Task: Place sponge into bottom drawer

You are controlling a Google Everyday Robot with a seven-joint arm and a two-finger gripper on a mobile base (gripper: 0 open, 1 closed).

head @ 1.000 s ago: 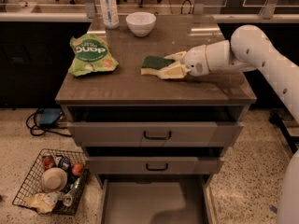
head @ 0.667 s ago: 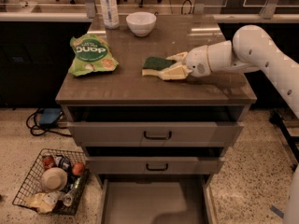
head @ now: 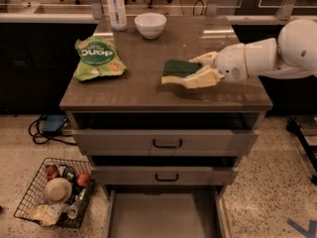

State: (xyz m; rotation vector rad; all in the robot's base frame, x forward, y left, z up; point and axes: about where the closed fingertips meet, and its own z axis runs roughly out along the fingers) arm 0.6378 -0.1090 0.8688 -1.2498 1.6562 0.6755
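The sponge, dark green on top with pale yellow foam below, is at the right middle of the brown cabinet top. My gripper reaches in from the right, and its pale fingers are closed on the sponge's right end. The sponge looks raised slightly, with a shadow under it. The bottom drawer is pulled out at floor level below, a wide grey tray with a bare floor.
A green snack bag lies at the left of the top. A white bowl and a water bottle stand at the back. Two upper drawers are slightly ajar. A wire basket of items sits on the floor at left.
My gripper and the sponge have shifted a little to the right together. Nothing else has moved.
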